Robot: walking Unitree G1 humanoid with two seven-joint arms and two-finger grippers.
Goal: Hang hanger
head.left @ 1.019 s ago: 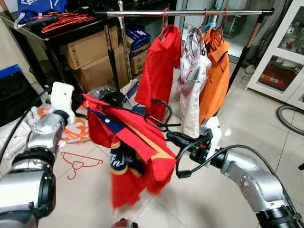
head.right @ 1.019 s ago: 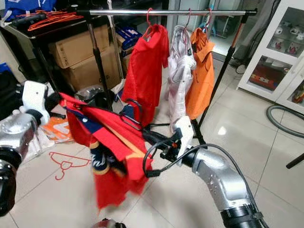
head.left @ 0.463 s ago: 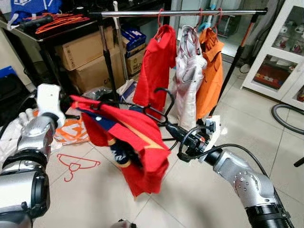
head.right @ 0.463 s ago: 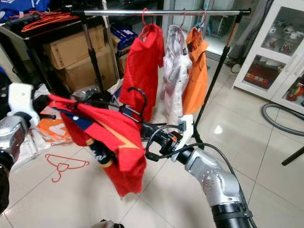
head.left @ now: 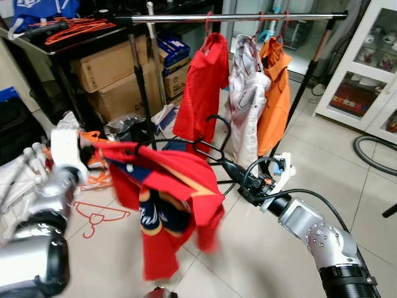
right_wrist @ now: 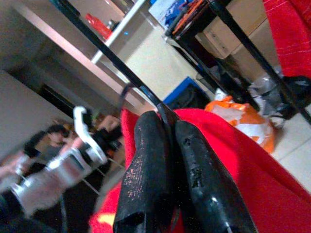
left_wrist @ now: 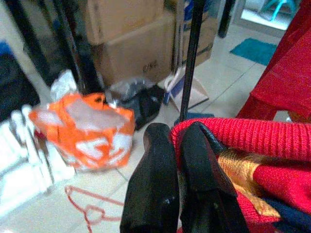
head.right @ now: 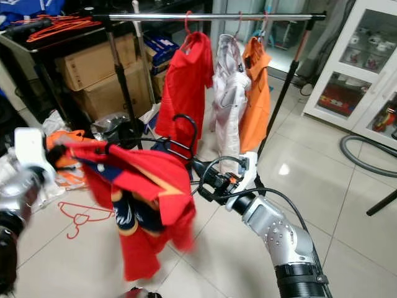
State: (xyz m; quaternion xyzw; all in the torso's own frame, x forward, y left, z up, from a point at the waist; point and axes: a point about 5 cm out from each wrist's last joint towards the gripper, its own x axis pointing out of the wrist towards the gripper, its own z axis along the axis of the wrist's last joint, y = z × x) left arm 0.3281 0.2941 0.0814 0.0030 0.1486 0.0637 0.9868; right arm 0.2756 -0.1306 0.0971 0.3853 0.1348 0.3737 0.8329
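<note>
Left eye view: a black hanger [head.left: 208,139] carrying a red shirt [head.left: 164,205] is held in the air between the two arms, in front of and below the clothes rail [head.left: 229,17]. The right claw [head.left: 222,165] is clamped on the hanger just below its hook, which curls upward right above the fingers. The left claw [head.left: 87,149] grips the far shoulder end of the shirt, and the fabric droops between and beneath the two claws. On the rail hang a red top [head.left: 201,93], a white garment [head.left: 247,105] and an orange shirt [head.left: 275,93]. An orange wire hanger [head.left: 99,214] lies on the tiled floor [head.left: 260,261] near the left arm, and cardboard boxes [head.left: 118,68] stand behind the rail's post.

Right eye view: the same scene, with the hanger's hook rising in front of the red top and well below the rail.

Left wrist view: the left claw's two black fingers [left_wrist: 155,184] are pressed together on the knitted red edge of the shirt, which lies against the finger on one side. An orange and white bag [left_wrist: 82,126] sits on the floor beyond.

Right wrist view: the right claw's fingers [right_wrist: 146,179] are closed around the hanger's thin black wire, with red cloth directly behind them and the left arm blurred further off
</note>
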